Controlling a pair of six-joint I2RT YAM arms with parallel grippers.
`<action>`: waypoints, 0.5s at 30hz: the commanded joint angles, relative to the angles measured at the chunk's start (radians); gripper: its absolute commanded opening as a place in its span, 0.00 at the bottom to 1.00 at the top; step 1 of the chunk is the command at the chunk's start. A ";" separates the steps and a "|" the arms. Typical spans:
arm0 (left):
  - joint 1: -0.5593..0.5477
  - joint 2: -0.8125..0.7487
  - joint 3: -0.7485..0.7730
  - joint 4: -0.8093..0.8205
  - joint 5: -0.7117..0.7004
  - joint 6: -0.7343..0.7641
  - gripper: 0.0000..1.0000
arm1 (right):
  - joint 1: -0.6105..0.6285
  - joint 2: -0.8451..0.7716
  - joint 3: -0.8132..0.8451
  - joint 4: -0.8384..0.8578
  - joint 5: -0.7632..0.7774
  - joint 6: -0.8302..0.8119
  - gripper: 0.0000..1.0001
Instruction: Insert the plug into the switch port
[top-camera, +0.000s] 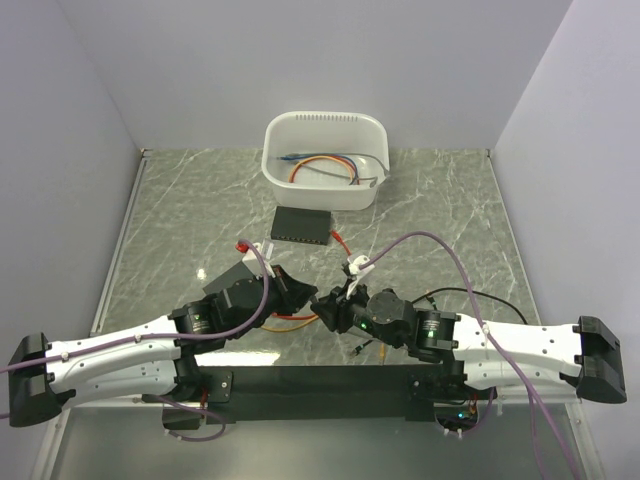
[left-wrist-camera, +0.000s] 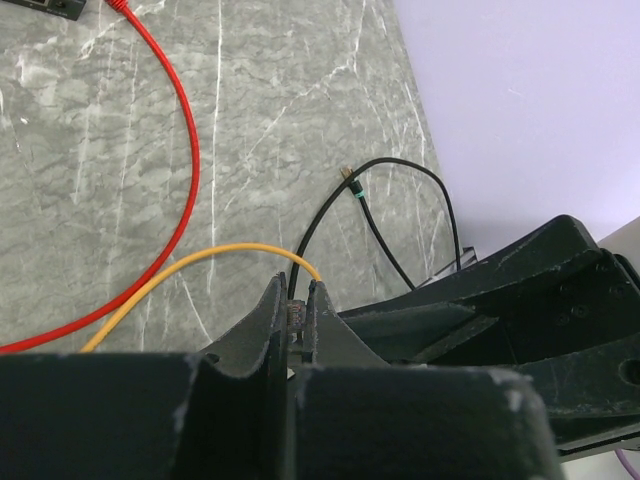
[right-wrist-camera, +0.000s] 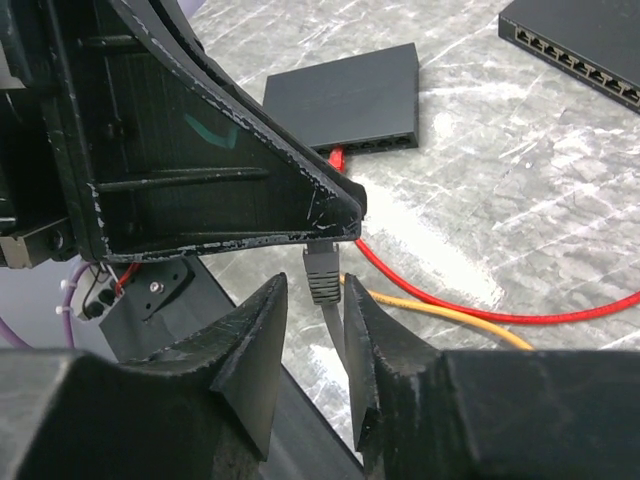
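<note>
The plug (right-wrist-camera: 322, 273), a small grey moulded boot on a smooth grey cable (left-wrist-camera: 200, 262), hung near the middle of the worktop's near edge, pinched in the left gripper (left-wrist-camera: 296, 297). The right gripper (right-wrist-camera: 315, 298) straddled it, fingers spread. It was not yet inserted: the flat black switch (top-camera: 303, 227) lay well apart, toward the far edge.

Switch (left-wrist-camera: 45, 5) cropped by top edge; red cable (left-wrist-camera: 185, 150) exits left edge; plug (left-wrist-camera: 297, 315) largely hidden inside left gripper (left-wrist-camera: 293, 292).
</note>
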 joint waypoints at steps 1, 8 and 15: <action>-0.007 -0.019 0.040 0.015 0.002 -0.006 0.01 | -0.006 0.003 0.041 0.049 0.018 -0.010 0.36; -0.007 -0.024 0.037 0.015 0.002 -0.006 0.01 | -0.009 0.017 0.041 0.056 0.010 -0.005 0.30; -0.009 -0.021 0.038 0.014 0.003 -0.006 0.00 | -0.010 0.009 0.035 0.063 0.008 -0.005 0.19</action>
